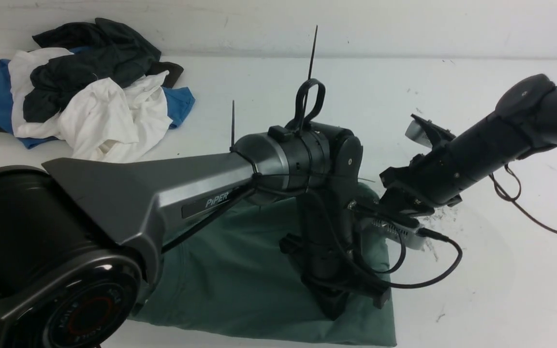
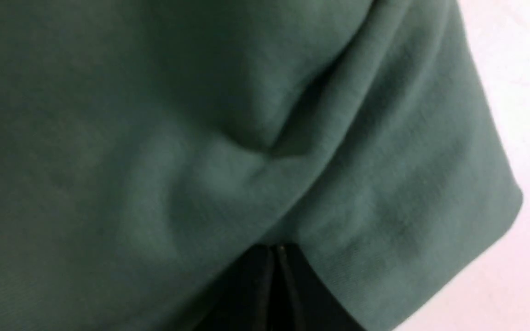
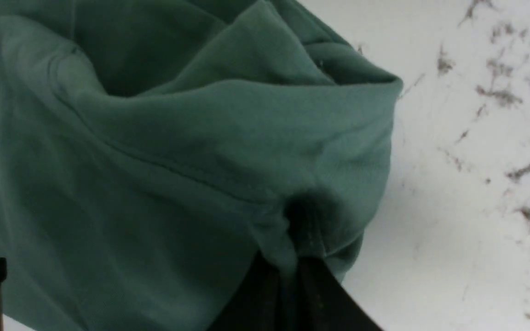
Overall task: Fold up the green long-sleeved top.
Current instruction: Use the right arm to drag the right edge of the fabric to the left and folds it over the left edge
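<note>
- Fingers: left fingers (image 2: 272, 276) are shut on nothing and right fingers (image 3: 292, 280) pinch the top (image 1: 240, 285), which lies on the surface (image 1: 501, 290).
- Risk, I judge: a thin pinch may slip mid-fold, dropping an edge.

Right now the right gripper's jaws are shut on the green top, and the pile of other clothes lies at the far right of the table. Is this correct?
Not quite. The pile of other clothes lies at the far left of the table, as the front view shows. The rest holds: in the wrist views the right gripper has its jaws shut on the green top.
</note>
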Robot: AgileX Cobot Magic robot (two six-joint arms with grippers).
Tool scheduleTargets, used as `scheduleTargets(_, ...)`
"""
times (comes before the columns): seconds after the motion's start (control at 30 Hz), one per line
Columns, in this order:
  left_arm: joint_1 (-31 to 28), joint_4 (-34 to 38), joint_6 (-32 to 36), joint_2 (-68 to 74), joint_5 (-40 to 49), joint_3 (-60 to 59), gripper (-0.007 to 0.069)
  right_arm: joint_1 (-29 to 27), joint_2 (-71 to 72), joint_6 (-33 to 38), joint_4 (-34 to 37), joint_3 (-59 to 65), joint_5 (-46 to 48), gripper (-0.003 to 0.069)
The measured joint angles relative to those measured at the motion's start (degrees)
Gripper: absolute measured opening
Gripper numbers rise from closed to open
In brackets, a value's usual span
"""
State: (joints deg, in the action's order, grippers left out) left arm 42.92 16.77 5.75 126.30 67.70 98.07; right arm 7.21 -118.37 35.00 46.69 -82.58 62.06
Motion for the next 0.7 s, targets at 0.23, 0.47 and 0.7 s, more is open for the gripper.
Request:
scheduleTargets(0.23, 1.52, 0.73, 0.76, 0.10, -1.44, 0.19, -0.0004, 0.11, -0.02, -2.98, -4.05, -4.50, 1.09, 0.0013)
scheduleTargets(0.47, 2.54, 1.03, 1.07, 0.59, -1.87, 0.52, -0.0004, 0.12, -0.14, -6.28, -6.04, -5.45, 0.16, 0.0013)
scheduleTargets(0.7, 2.76, 2.25, 1.13, 0.76, -1.79, 0.73, -0.0004, 0.17, -0.24, -6.66, -7.21, -5.45, -1.60, 0.0013)
